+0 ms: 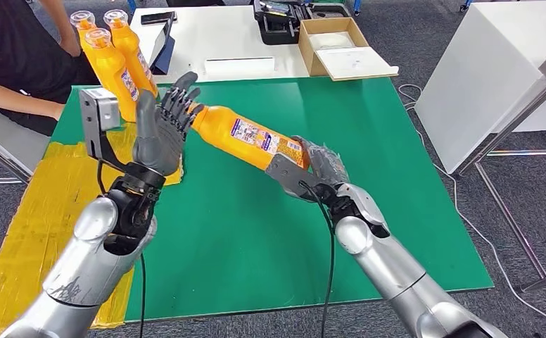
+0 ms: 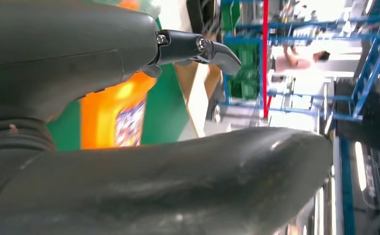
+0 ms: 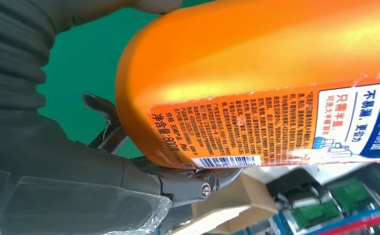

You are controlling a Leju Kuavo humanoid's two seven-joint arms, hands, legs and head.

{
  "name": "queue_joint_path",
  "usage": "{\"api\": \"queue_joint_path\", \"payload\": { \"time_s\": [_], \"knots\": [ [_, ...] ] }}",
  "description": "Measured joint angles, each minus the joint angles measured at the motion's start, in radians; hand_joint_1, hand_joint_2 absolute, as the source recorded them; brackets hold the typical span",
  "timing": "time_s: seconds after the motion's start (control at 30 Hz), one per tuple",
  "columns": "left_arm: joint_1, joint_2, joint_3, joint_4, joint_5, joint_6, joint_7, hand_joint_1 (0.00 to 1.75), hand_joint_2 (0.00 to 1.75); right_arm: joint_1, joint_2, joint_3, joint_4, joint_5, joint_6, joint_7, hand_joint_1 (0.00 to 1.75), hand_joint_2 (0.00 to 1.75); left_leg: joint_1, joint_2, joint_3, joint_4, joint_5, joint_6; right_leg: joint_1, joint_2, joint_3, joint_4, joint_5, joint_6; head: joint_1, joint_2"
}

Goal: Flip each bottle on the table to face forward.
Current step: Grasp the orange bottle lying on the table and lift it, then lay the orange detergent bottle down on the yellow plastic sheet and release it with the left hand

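Observation:
An orange bottle [image 1: 245, 135] with a printed label lies tilted above the green mat [image 1: 369, 211], its cap end pointing to the far left. My right hand [image 1: 305, 171] grips its base end; the right wrist view shows the bottle [image 3: 256, 68] close up with its barcode label toward the camera. My left hand [image 1: 163, 127] is raised with fingers spread, well above the bottle's cap end, holding nothing. In the left wrist view the bottle [image 2: 112, 115] shows between the thumb and fingers. Three more orange bottles [image 1: 115, 63] stand upright at the mat's far left corner.
A person in black sits at the far left next to the standing bottles. A white table behind the mat carries a cardboard box [image 1: 340, 46], a black case [image 1: 277, 17] and a phone [image 1: 157, 17]. Yellow tape [image 1: 38, 204] covers the left strip.

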Motion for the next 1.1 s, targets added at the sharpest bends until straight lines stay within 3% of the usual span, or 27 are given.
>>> {"api": "queue_joint_path", "payload": {
  "time_s": [0.17,0.27,0.3,0.4,0.87,1.1],
  "knots": [
    [0.0,-0.038,-0.064,-0.013,0.001,0.017,0.007,0.0,0.0,0.018,-0.002,-0.022,-0.031,-0.028,-0.064,-0.026,1.75,1.75,0.0,0.0,0.0,0.0,0.0,0.0,0.0,0.0,0.0,0.0,0.0,0.0,0.0,0.0],
    [0.0,-0.06,-0.086,-0.014,-0.006,0.027,0.007,0.0,1.31,0.027,-0.002,-0.04,-0.052,-0.032,-0.093,-0.037,1.75,1.75,0.0,0.0,0.0,0.0,0.0,0.0,0.0,0.0,0.0,0.0,0.0,0.0,0.0,0.0],
    [-0.001,-0.067,-0.09,-0.014,-0.011,0.03,0.007,0.0,1.31,0.029,-0.001,-0.045,-0.058,-0.032,-0.097,-0.038,1.75,1.75,0.0,0.0,0.0,0.0,0.0,0.0,0.0,0.0,0.0,0.0,0.0,0.0,0.0,0.0],
    [-0.004,-0.082,-0.097,-0.014,-0.028,0.035,0.007,0.0,0.0,0.036,-0.001,-0.058,-0.075,-0.026,-0.101,-0.037,1.75,1.75,0.0,0.0,0.0,0.0,0.0,0.0,0.0,0.0,0.0,0.0,0.0,0.0,0.0,0.0],
    [-0.032,-0.115,-0.062,-0.016,-0.154,0.026,-0.003,0.0,0.0,0.055,0.048,-0.132,-0.095,0.081,-0.055,0.029,1.75,1.75,0.0,0.0,0.0,0.0,0.0,0.0,0.0,0.0,0.0,0.0,0.0,0.0,0.0,0.0],
    [-0.032,-0.123,-0.028,-0.023,-0.189,0.013,0.006,0.0,0.0,0.058,0.077,-0.246,-0.075,0.144,-0.038,0.027,1.75,1.75,0.0,0.0,0.0,0.0,0.0,0.0,0.0,0.0,0.0,0.0,0.0,0.0,0.0,0.0]
  ]
}}
